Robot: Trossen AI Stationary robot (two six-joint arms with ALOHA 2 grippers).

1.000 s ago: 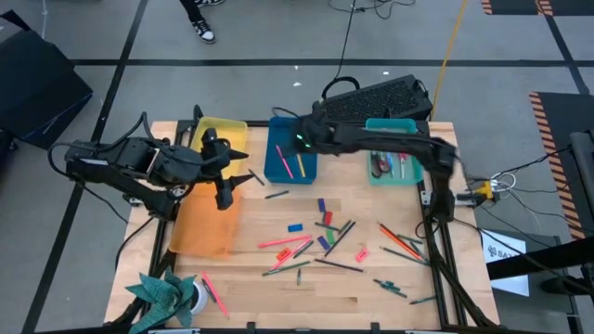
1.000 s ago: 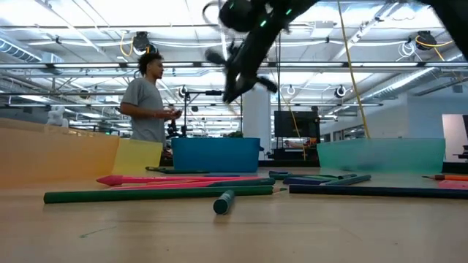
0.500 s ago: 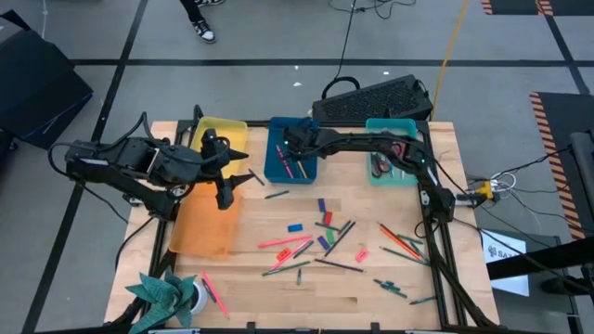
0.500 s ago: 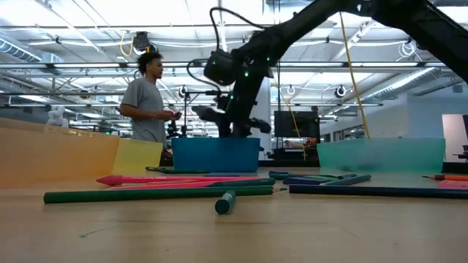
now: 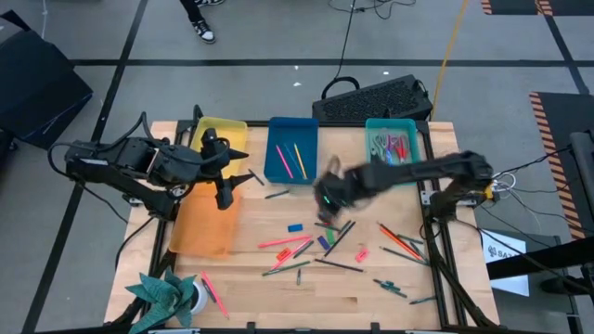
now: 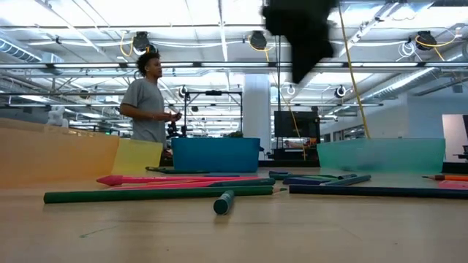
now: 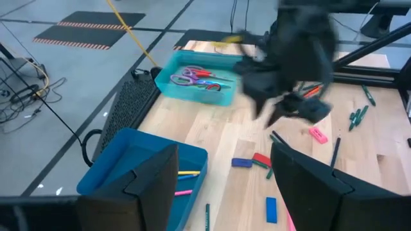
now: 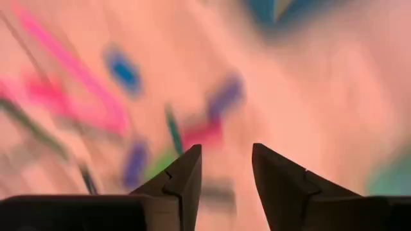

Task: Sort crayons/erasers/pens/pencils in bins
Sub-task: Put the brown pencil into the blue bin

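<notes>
Erasers [image 5: 295, 226] — scattered mid-table, smeared in the right wrist view; right gripper [image 5: 327, 197] above, fingers spread, empty; left gripper [image 5: 225, 190] — fingers parted.

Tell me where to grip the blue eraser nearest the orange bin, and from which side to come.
Take the blue eraser across its short width, at the middle, coming straight down from above. It lies flat on the table, long sides running left to right in the high view, with bare wood along both, so the fingers should fit there.
</notes>
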